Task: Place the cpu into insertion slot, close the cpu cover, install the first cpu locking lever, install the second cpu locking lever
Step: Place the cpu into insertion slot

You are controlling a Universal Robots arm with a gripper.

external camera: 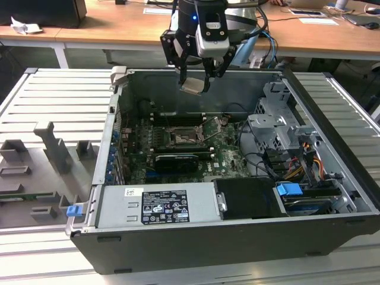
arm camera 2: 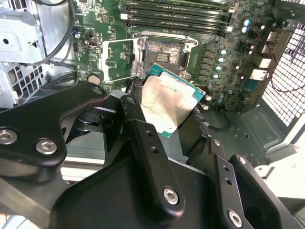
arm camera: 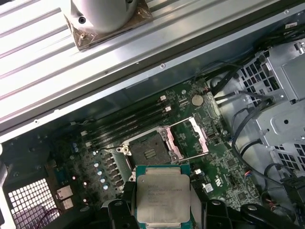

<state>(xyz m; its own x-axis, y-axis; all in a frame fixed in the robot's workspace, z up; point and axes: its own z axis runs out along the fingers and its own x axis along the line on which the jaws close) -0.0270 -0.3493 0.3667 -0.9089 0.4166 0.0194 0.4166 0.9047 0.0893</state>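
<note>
**Gripper [external camera: 195,84] clamped on the cpu [external camera: 193,88] above the open socket**

Gripper fingers are seen closed against two opposite edges of the cpu, which is held between them and clear of every other part. In the exterior view the chip is carried high over the motherboard [external camera: 196,151], near the level of the upper edge of the computer case's [external camera: 178,246] far wall, and it is seen slightly tilted. In both wrist views the cpu [arm camera 2: 169,102] [arm camera: 163,198] is shown with its pale metal face turned towards the cameras, and a thin green border is seen around that face. The black fingers [arm camera 2: 143,138] are seen at either side of it.

The insertion slot [external camera: 181,138] [arm camera 2: 164,53] [arm camera: 147,151] is found on the board below the chip and well apart from it. Its dark centre is left uncovered, so the cpu is not yet seated. The cpu cover [arm camera 2: 106,59] [arm camera: 174,144] is swung open on its hinge and is laid just beside the slot, with green board visible through its frame.

Long black memory sticks [arm camera 2: 176,12] are set in a row near the slot, on the side towards the case's far wall. A long black card [external camera: 176,161] is mounted on the opposite side of the slot. A grey power supply box [external camera: 157,205] is fitted along the near wall of the case, and a bundle of cables [external camera: 297,166] is seen towards the exterior view's right.
</note>
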